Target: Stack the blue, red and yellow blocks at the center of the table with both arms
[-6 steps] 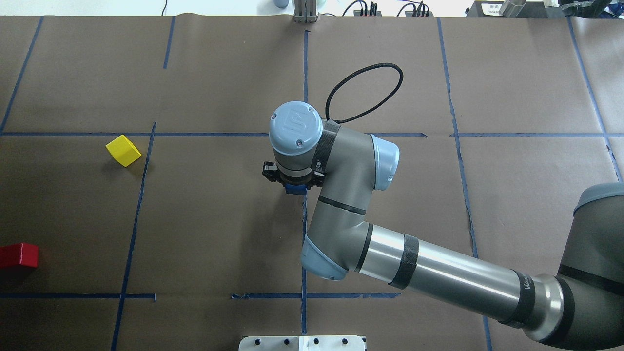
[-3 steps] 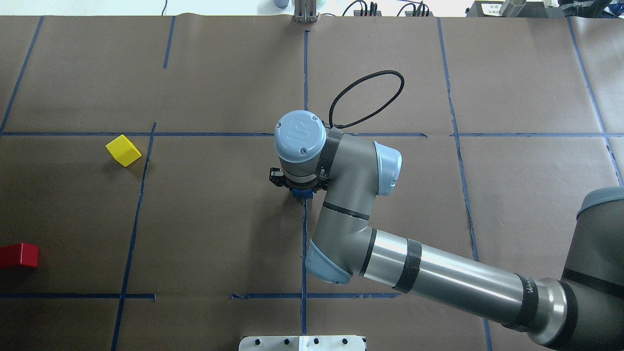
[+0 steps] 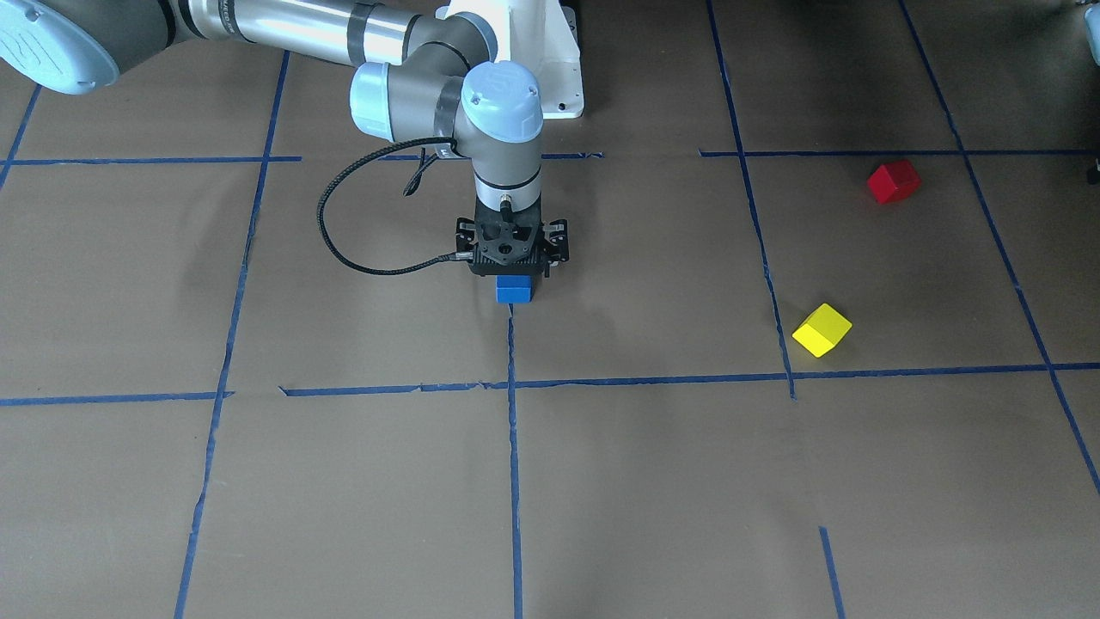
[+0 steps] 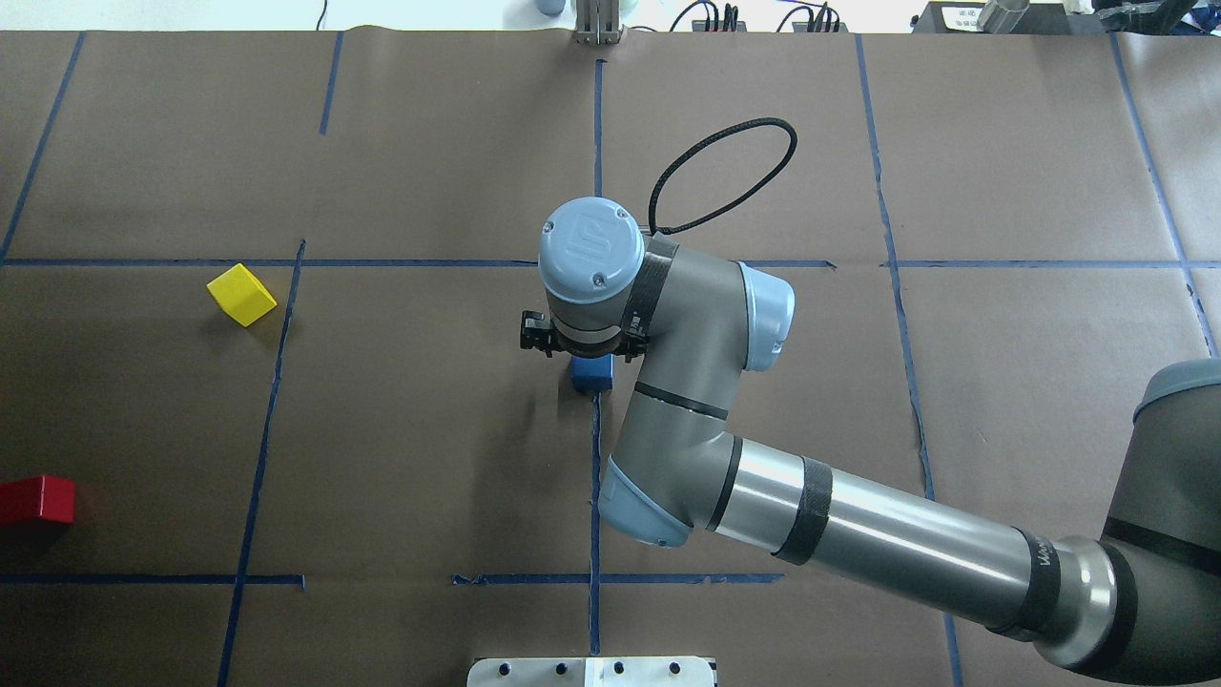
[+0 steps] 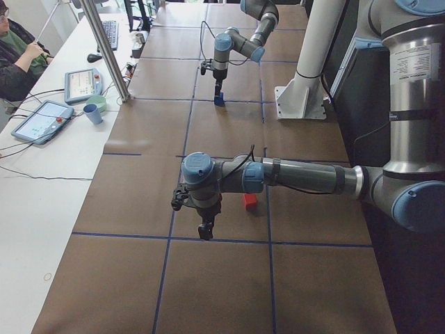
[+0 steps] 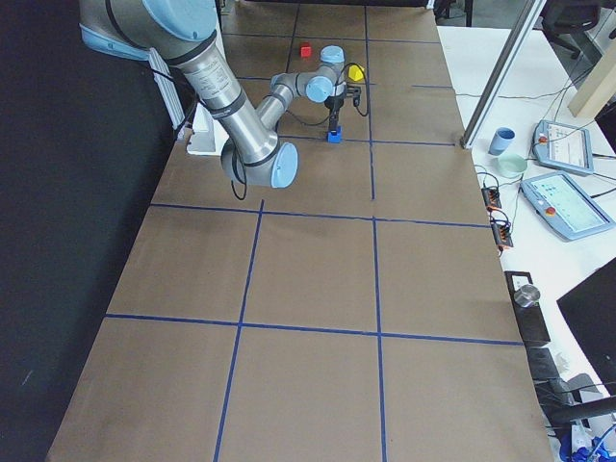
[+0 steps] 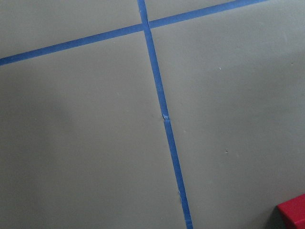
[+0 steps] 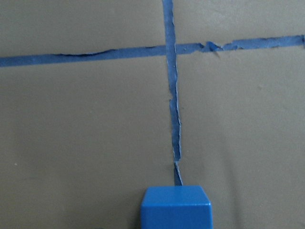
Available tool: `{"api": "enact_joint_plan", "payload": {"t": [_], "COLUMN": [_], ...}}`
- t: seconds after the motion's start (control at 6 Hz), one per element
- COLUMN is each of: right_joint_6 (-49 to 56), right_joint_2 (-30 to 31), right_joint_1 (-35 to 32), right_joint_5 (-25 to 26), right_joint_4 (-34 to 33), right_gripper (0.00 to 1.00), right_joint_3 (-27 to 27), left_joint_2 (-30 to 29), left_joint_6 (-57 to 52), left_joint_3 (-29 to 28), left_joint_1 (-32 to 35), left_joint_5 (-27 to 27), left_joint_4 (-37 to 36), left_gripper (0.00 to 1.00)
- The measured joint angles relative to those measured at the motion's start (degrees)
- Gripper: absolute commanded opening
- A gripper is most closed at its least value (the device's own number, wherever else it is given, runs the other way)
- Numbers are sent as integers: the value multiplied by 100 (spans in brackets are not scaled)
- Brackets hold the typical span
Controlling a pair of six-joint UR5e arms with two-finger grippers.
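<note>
The blue block (image 3: 514,291) sits on the brown paper at the table's center, on the blue tape line; it also shows in the overhead view (image 4: 591,374) and at the bottom of the right wrist view (image 8: 176,207). My right gripper (image 3: 514,268) hangs straight above it with jaws spread, holding nothing. The yellow block (image 4: 241,295) and the red block (image 4: 36,500) lie far on my left side. My left gripper (image 5: 205,229) shows only in the exterior left view, near the red block (image 5: 249,202); I cannot tell whether it is open or shut.
Blue tape lines divide the paper-covered table (image 4: 429,429) into squares. A black cable (image 4: 725,172) loops off the right wrist. The robot's white base (image 3: 550,60) stands behind the center. Tablets and cups lie on a side bench (image 5: 62,118).
My right gripper came down over the center, then rose a little. The blue block has been set down on the table and shows more from under the gripper. Yellow and red blocks have not moved.
</note>
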State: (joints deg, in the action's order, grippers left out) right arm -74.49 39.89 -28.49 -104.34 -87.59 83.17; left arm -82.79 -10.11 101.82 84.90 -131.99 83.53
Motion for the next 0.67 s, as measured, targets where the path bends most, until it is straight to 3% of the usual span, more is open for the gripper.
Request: {"api": "enact_joint_plan", "payload": {"t": [0.33,0.67], "right_joint_6": [463,2082], "right_joint_2": [124,1067], "right_joint_1": [-654,-1811], "right_joint_5": [-602,-1513], "right_joint_4": [-378,-969], "right_gripper": [100,100], "right_joint_3": [539,1485], "left_joint_2": [-6,-155], "left_joint_6": [-10,10], "left_joint_3": [4,9], "left_joint_1": [-3,-14], "left_joint_5": [12,16], "left_joint_4": [4,12], "left_gripper": [100,100]}}
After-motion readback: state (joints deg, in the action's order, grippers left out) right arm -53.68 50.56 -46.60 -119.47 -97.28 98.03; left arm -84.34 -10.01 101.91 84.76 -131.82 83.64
